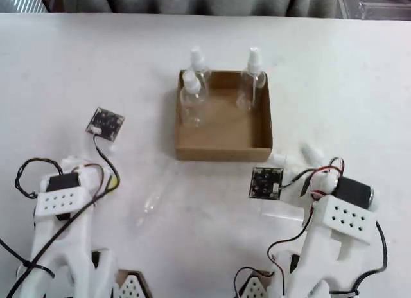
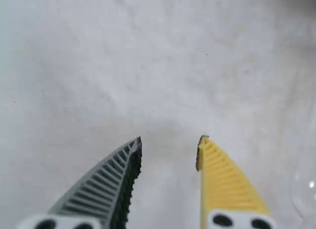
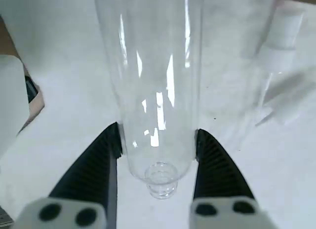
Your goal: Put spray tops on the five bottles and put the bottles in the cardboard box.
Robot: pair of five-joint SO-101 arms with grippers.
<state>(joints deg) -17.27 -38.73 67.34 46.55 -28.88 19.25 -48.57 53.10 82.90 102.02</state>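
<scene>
Three capped bottles stand upright at the cardboard box, while the right gripper is clenched on the shoulder of an uncapped bottle, its open neck pointing back toward the wrist. A loose spray top lies on the table just beyond it. The left gripper hangs released over bare table, with another clear bottle lying beside it. To cap well, I judge the squeeze should stay light, since the thin wall looks likely to buckle. The bottle probably needs turning so the neck is free. The top's tube should go in straight before any pressing or twisting. No brand, label or legible writing shows on bottles, tops or box.
</scene>
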